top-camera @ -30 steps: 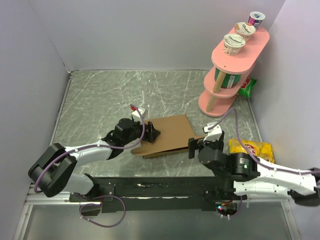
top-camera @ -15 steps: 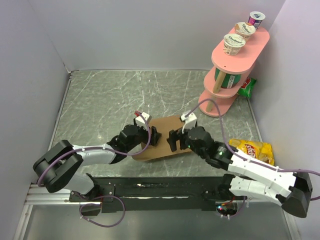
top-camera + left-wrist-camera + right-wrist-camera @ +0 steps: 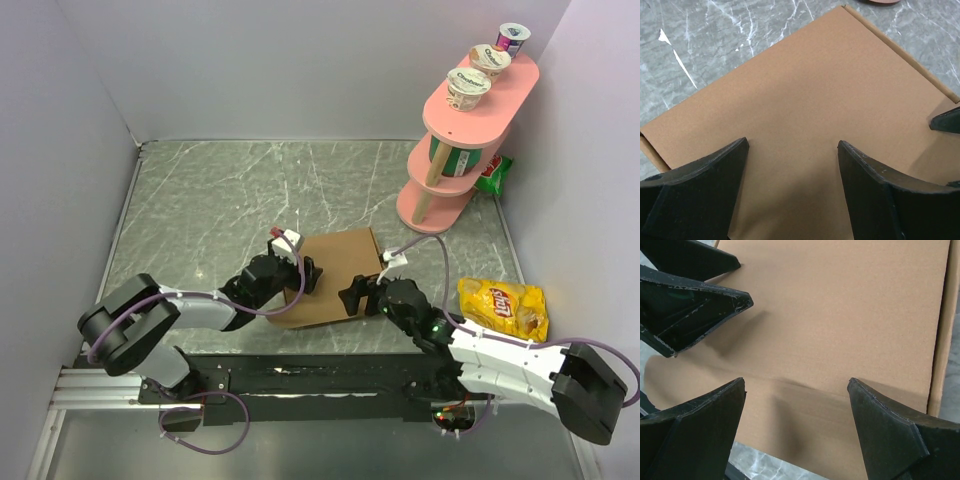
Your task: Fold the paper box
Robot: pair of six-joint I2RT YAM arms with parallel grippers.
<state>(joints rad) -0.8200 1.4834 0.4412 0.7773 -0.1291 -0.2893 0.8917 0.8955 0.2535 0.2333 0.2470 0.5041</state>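
Note:
The paper box (image 3: 340,268) is a shallow brown cardboard mailer lying flat in the middle of the table, lid down. My left gripper (image 3: 306,277) is open over its left part, and in the left wrist view both fingertips (image 3: 738,148) stand wide apart on the plain lid (image 3: 805,85). Open too, my right gripper (image 3: 354,298) sits over the box's near right part. In the right wrist view its jaws (image 3: 796,385) straddle a crease near the lid's edge (image 3: 850,305), with the left gripper's fingers (image 3: 700,307) at the top left. Nothing is held.
A pink tiered shelf (image 3: 462,150) with yogurt cups stands at the back right, and a green packet (image 3: 494,173) lies behind it. A yellow chips bag (image 3: 503,306) lies right of the box, close to the right arm. White walls enclose the marble table (image 3: 220,200).
My right arm has swung left from beside the chips bag onto the box's near right part, its jaws narrowing slightly. The box's lid has come down at its near edge. The left gripper has barely moved.

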